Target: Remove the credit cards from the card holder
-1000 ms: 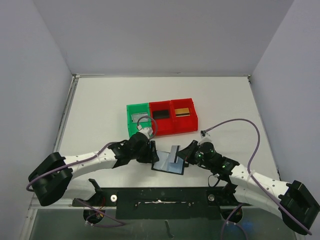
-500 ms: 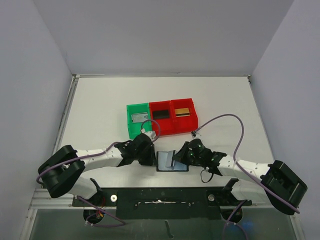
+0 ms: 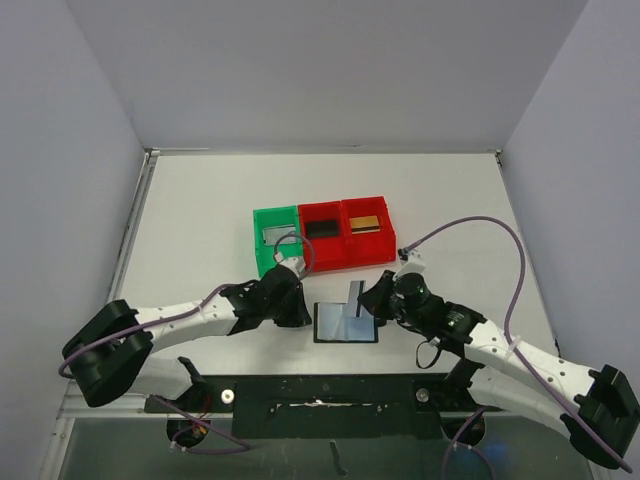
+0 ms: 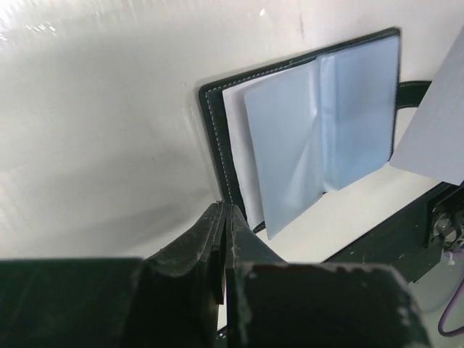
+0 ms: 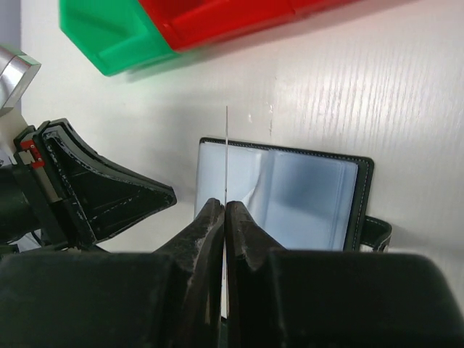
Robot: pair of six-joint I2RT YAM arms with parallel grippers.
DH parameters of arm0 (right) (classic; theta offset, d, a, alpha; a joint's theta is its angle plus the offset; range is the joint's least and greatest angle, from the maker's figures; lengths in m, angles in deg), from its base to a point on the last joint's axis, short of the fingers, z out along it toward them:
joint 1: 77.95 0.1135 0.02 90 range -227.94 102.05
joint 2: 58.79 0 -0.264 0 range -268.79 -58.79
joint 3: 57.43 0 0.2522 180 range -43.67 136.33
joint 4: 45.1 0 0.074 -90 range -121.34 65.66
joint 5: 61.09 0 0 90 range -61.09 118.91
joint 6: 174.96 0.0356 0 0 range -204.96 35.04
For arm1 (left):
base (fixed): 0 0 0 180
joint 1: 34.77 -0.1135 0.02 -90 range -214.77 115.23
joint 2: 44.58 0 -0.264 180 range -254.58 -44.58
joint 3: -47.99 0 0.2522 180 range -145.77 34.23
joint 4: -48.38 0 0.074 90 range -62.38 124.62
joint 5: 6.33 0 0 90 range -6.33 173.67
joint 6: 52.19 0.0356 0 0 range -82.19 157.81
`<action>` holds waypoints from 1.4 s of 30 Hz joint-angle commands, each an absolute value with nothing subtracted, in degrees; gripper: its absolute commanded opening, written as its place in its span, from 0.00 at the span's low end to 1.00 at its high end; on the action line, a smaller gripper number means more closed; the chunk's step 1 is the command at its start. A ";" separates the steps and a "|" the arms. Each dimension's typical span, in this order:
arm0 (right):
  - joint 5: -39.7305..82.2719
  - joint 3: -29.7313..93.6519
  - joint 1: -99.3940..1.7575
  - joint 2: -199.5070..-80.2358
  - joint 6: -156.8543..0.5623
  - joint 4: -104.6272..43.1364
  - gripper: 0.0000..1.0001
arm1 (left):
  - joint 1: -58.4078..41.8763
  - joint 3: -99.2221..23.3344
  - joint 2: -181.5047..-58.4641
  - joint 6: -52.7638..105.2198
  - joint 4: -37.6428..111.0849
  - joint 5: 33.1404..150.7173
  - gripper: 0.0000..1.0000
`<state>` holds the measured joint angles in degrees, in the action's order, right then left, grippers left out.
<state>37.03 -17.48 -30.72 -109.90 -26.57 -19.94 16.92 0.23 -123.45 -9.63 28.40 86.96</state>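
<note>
The white tabletop (image 3: 200,220) fills the middle of the frame. The black card holder (image 3: 346,324) lies open and flat near its lower edge, with the blue-grey pockets facing up. The right fingers (image 5: 225,210) pinch a thin grey card (image 4: 438,130) that slants above it. The left fingers (image 4: 223,217) are pressed together just beside its left edge, holding nothing.

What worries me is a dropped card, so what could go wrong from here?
1. The right claw pinches the grey card by one edge, slanted over the open card holder; the card may twist or slip and fall onto it.
2. The left claw is shut beside the card holder, apparently not pinning it, so a brush from the card could shift it.
</note>
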 commanded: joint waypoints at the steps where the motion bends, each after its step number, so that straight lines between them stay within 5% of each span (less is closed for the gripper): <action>1: 41.64 -16.05 -30.60 -104.00 -31.82 -22.29 0.00 | 16.89 -0.68 -116.46 -9.68 26.90 81.34 0.00; 6: 38.39 -19.09 -30.50 -98.70 -37.91 -31.03 0.00 | 16.33 -0.53 -108.27 -8.40 23.11 75.03 0.00; 13: 33.83 -18.65 -30.18 -100.27 -45.83 -37.05 0.00 | 12.65 -2.96 -95.98 -5.38 12.89 65.49 0.50; 20: 31.78 -18.18 -28.82 -104.49 -54.44 -43.82 0.00 | -0.19 -7.22 -88.78 3.04 4.45 67.17 0.79; 33: 34.36 -6.21 -22.94 -116.94 -88.92 -44.43 0.00 | -24.71 -11.95 -91.60 14.47 3.70 75.11 0.85; 42: 37.07 4.05 -22.98 -129.93 -97.19 -43.26 0.00 | -25.64 -8.89 -86.07 13.99 7.79 68.52 0.85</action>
<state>34.34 -1.04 -22.96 -126.08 -91.44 -40.66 -25.25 -9.61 -88.02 13.03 3.31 71.26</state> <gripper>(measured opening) 0.027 0.840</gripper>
